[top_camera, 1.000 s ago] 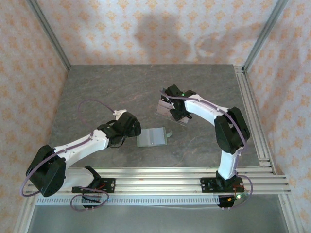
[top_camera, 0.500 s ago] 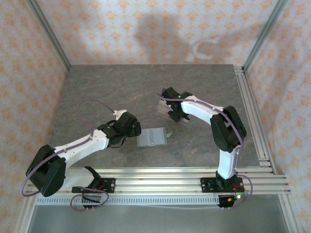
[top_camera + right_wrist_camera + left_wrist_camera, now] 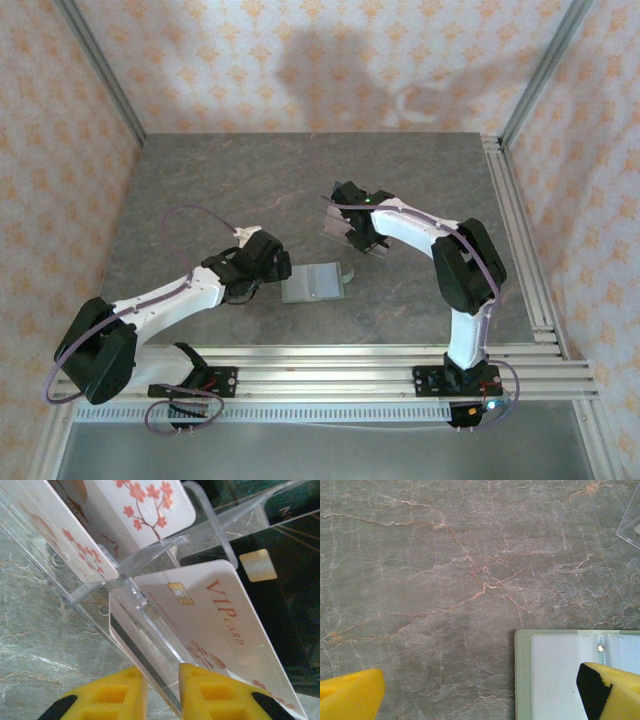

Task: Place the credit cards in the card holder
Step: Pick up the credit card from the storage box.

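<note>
On bench [image 3: 250, 180], right of centre, clear stand [image 3: 150, 550] holds cards [image 3: 150, 510]; wallet [image 3: 314, 282] lies open near-centre, left hand [image 3: 268, 262] wide at its left edge. Right hand [image 3: 161, 690] narrow around VIP card [image 3: 210, 620] edge, grip unclear; could pinch stand's wall too and drag it over.

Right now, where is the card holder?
In the top view the card holder lies open on the table near centre, just right of the left gripper and nearer than the clear stand.
</note>
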